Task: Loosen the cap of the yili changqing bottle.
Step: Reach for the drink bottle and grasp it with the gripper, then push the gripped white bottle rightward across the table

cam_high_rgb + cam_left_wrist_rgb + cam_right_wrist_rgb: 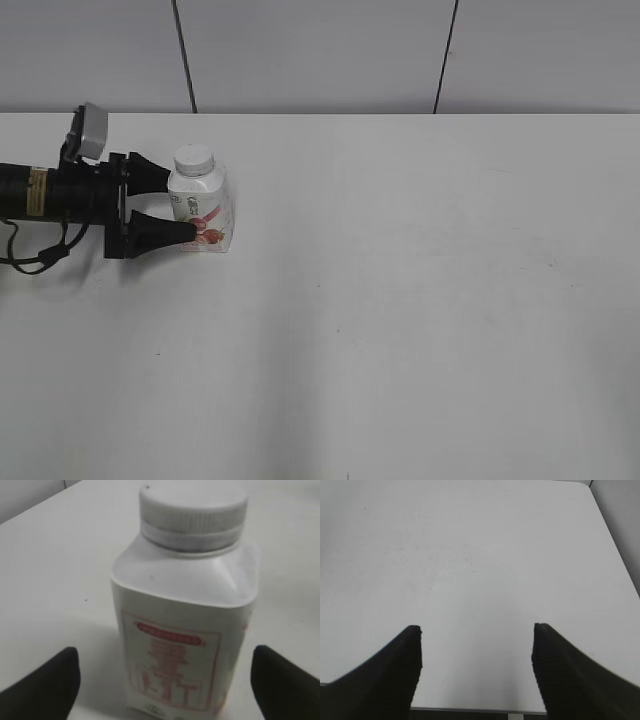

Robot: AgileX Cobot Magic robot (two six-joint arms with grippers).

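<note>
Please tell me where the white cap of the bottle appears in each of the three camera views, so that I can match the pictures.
Exterior view: the cap sits at upper left, on top of the bottle, above the fingers of the left tool.
Left wrist view: the cap is at top centre, large and close.
Right wrist view: not in it; only bare table and the open right tool.
Shared landmark: the white table.

White table (420,300); yili changqing bottle (200,212) upright, left rear.

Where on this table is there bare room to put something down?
Everything right of the yili changqing bottle is bare table, through to the right edge and the near edge. The crowded spot is far left, where the left pincer straddles the bottle.
</note>
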